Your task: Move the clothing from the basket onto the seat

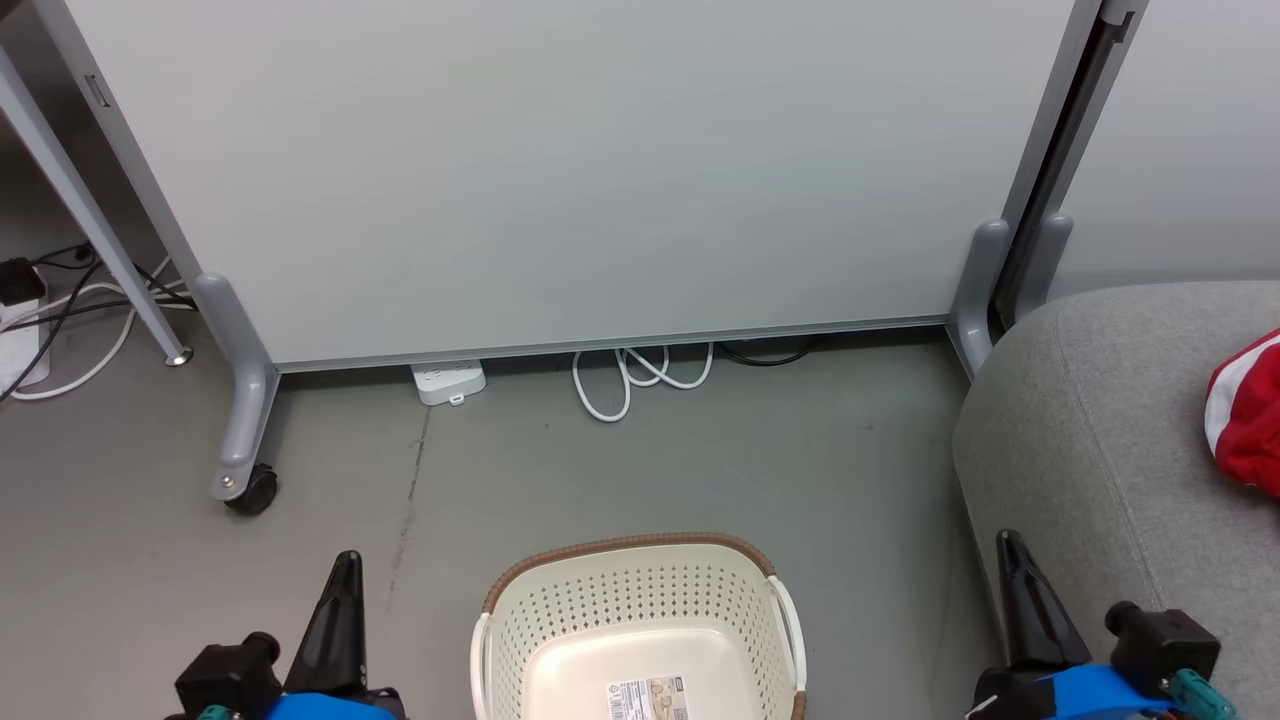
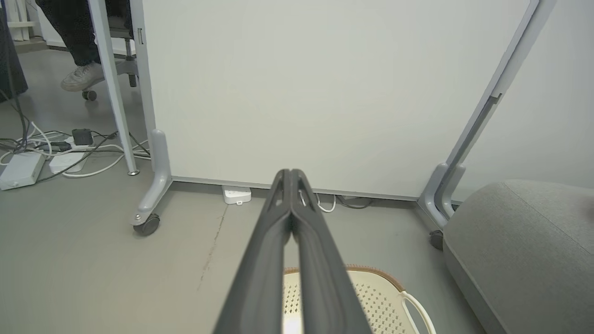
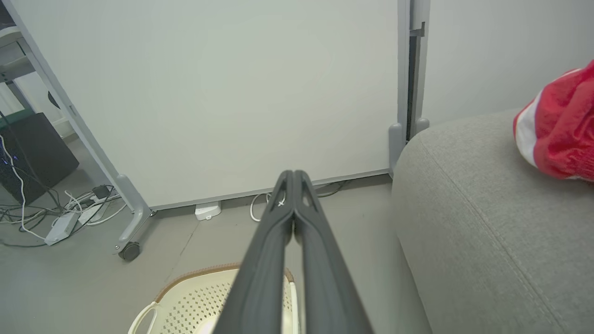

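While both jaws sit together, empty, the clothing point(image 1: 1245, 420) at three o'clock looks soft, light, pinchable at any fold.

White partition point(image 1: 560, 170), cables point(image 1: 640, 375), power strip point(image 1: 448, 382)

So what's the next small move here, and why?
Probably a slight downward head tilt to see the whole basket, cut off at the bottom edge. Its visible base is bare but for a label, red clothing lies on the seat, and the left gripper and right gripper are shut, holding nothing.
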Robot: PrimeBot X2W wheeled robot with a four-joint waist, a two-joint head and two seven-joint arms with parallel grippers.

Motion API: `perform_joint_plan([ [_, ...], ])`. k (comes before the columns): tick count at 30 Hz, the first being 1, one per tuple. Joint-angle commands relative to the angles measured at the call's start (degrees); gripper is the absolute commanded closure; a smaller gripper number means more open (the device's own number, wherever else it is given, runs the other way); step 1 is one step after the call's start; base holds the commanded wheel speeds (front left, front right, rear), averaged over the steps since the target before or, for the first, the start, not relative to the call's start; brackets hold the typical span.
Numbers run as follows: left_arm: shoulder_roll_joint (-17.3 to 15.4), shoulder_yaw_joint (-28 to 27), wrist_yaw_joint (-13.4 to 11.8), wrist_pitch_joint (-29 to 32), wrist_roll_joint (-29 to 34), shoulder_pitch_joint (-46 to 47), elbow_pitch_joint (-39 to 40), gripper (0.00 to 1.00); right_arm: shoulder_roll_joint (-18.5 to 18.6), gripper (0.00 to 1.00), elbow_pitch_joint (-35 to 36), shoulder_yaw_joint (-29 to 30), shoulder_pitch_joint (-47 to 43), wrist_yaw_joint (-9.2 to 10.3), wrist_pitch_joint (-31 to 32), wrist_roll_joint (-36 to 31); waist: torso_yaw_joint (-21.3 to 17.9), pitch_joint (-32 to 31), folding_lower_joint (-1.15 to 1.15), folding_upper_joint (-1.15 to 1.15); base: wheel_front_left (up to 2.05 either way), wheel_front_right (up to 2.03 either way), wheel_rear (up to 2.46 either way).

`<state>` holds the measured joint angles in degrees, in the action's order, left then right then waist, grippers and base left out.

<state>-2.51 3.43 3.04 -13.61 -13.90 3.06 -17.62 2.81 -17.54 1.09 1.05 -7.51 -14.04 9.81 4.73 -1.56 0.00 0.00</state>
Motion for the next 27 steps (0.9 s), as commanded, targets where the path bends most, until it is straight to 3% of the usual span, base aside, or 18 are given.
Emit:
perform_joint_plan([
  [1, -0.15, -0.92, 0.28, 0.67, -2.75, 1.19, 0.82, 1.0, 0.08, 1.0, 0.87, 0.45, 1.15, 0.0, 0.77, 3.06, -0.09, 0.03, 0.0, 0.0, 0.0, 0.0, 0.0],
  [27, -0.26, -3.66, 1.68, 6.81, -27.64, 1.79, 2.16, 1.0, 0.09, 1.0, 2.15, 1.89, 2.4, 0.01, 7.06, 29.17, -1.09, 0.4, 0.0, 0.0, 0.0, 0.0, 0.0],
])
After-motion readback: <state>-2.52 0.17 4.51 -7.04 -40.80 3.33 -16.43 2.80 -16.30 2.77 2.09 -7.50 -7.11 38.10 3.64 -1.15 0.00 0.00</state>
